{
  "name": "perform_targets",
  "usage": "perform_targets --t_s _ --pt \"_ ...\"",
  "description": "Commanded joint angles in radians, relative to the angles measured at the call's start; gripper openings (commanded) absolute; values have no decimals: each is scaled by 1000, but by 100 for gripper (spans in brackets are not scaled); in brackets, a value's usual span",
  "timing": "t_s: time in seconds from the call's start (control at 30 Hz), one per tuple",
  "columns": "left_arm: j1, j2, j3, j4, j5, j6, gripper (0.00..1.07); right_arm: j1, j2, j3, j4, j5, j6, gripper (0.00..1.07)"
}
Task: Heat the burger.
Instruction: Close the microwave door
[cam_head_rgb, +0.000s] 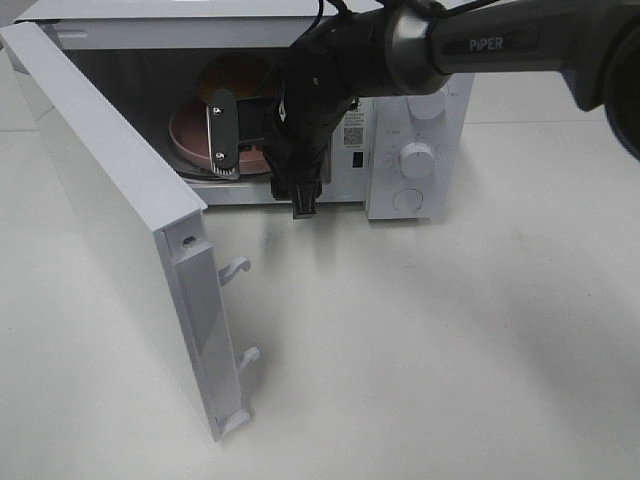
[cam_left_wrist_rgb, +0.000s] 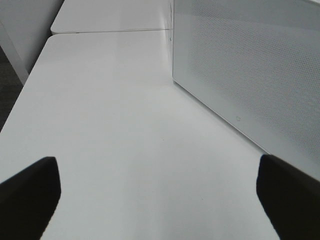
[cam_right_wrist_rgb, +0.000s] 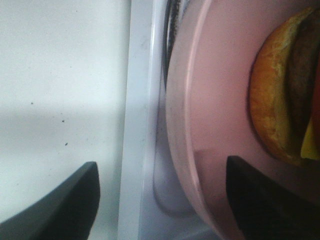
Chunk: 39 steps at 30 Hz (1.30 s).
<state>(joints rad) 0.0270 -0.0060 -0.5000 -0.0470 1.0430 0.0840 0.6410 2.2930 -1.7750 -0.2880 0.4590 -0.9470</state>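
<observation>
Just ahead of the right claw (cam_right_wrist_rgb: 161, 167), the burger (cam_right_wrist_rgb: 272, 90) sits on a pink plate (cam_right_wrist_rgb: 220, 75). Claw released, straddling the plate's rim.

One white microwave (cam_head_rgb: 420, 185) stands with one open door (cam_head_rgb: 105, 190), which carries two latch hooks (cam_head_rgb: 236, 267). Inside sit one pink plate (cam_right_wrist_rgb: 220, 100) and one burger (cam_right_wrist_rgb: 272, 100).

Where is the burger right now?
The burger sits on the pink plate inside the open microwave, left of its knobs in the exterior high view, with the right pincer at the plate's rim.
</observation>
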Motion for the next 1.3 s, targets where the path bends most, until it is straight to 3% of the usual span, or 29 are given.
perform_targets --t_s 0.03,1.3 --pt "1 -18 2 3 -3 -3 100 2 -59 71 -9 -44 -12 74" --pt "1 -18 2 3 -3 -3 100 1 -521 552 -28 -66 11 74"
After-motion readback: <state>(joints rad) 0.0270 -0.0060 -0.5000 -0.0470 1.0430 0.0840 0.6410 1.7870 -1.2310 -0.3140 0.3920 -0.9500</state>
